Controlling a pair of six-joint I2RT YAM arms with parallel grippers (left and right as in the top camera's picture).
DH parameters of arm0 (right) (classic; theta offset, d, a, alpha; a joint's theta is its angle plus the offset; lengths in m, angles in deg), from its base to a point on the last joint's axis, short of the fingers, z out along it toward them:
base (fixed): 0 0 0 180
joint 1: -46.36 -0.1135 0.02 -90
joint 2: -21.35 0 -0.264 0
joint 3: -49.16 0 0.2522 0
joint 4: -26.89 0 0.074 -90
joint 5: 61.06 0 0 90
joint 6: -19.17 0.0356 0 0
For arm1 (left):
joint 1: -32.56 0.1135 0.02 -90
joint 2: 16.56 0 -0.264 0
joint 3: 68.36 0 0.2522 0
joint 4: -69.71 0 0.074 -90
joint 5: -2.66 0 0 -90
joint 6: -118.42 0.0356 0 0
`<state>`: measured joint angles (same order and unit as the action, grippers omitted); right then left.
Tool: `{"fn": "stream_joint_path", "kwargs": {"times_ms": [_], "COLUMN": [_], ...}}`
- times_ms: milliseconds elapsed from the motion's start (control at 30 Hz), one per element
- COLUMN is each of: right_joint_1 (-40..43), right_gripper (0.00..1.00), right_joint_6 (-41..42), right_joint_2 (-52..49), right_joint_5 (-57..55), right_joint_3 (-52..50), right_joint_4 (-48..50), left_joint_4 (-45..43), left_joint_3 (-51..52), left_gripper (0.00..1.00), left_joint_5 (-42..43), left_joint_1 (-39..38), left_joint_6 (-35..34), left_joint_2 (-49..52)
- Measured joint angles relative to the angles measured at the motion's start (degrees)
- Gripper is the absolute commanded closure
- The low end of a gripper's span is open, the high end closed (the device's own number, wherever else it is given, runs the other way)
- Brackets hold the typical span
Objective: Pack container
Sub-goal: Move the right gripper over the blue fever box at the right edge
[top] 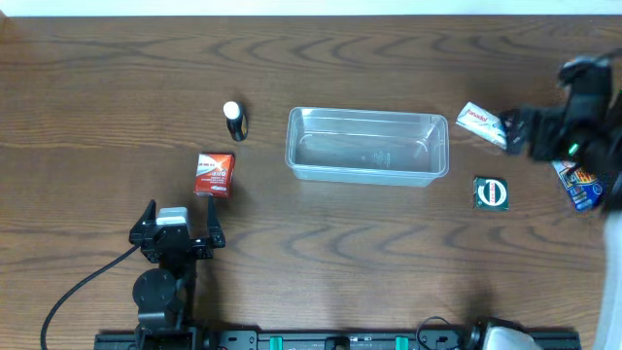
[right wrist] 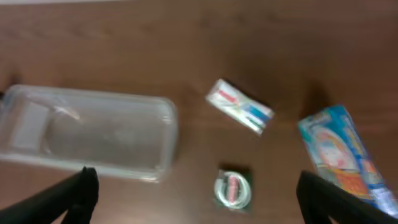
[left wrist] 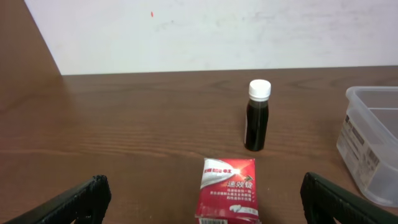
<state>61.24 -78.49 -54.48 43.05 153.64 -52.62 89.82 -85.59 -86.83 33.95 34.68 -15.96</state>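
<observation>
The wooden surface (top: 321,262) was the largest thing we saw, and near its middle lay the container (top: 367,146), a clear, shallow tub resting on its base with its long side across our overhead view. Every place below is given from that container.

To its left and toward the robot's base sat the left gripper (top: 180,216), released, its fingers spread wide and touching nothing. Beyond the container's right end hung the right gripper (right wrist: 196,186), also released and holding nothing, blurred in the overhead view.

Farthest to the container's right lay a blue printed packet (top: 580,187), partly under the right arm. Just off the container's left end, a little nearer the base, sat a red box (top: 214,173). Near the container's far right corner lay a white box (top: 483,123), tilted. Right of the container's near right corner lay a dark square sachet (top: 491,192). Left of the container's far left corner stood a small dark bottle (top: 234,121) with a white cap, upright.
</observation>
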Motion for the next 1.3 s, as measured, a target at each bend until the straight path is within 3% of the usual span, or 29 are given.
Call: {"fn": "stream_joint_path", "kwargs": {"times_ms": [133, 233, 567, 800, 967, 1300], "right_joint_1": [5.92, 9.44, 15.21, 18.18, 19.74, 20.74], "right_gripper": [0.01, 0.01, 0.01, 0.05, 0.07, 0.09], "right_joint_6": [-3.82, -5.40, -15.34, -22.64, -25.18, -28.22], "right_joint_2": [-8.76, -11.69, -14.56, -26.16, -32.50, -34.34], "right_joint_5": [-3.39, -7.10, -7.78, -5.33, -6.27, -8.20], "right_joint_3": [10.10, 12.26, 12.61, 13.03, 12.72, 12.72], "right_joint_4": [-5.46, -5.09, 0.96, 0.39, -0.04, 0.57], "left_joint_4": [0.02, 0.00, 0.00, 0.02, 0.00, 0.00], "left_joint_3": [0.00, 0.00, 0.02, 0.00, 0.00, 0.00], "left_gripper": [0.02, 0.02, 0.02, 0.02, 0.02, 0.02], "left_joint_5": [0.04, 0.20, 0.20, 0.20, 0.20, 0.20], "left_joint_1": [0.00, 0.00, 0.00, 0.00, 0.00, 0.00], "left_joint_6": [0.00, 0.00, 0.00, 0.00, 0.00, 0.00], "left_joint_2": [0.00, -0.02, 0.00, 0.00, 0.00, 0.00]}}
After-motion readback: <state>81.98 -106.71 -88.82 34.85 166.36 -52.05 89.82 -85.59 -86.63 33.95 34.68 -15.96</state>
